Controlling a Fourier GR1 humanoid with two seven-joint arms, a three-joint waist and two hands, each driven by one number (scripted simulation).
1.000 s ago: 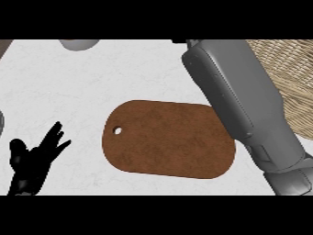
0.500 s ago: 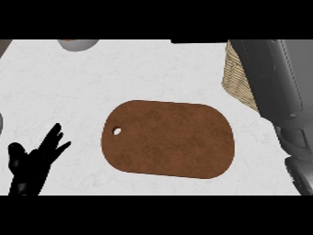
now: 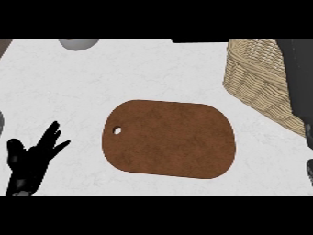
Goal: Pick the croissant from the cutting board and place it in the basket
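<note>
left hand (image 3: 29, 161): lower left of the frame; fingers straight and spread, holding nothing
cutting board (image 3: 169, 140): middle; brown, bare top
basket (image 3: 254, 78): upper right; right forearm (image 3: 311, 92) covers its right side
croissant: cannot tell where

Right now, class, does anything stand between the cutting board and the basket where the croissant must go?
Nothing visible does: only bare counter separates the cutting board from the basket. The grey right forearm covers the basket's right side. No croissant shows in this view.
</note>
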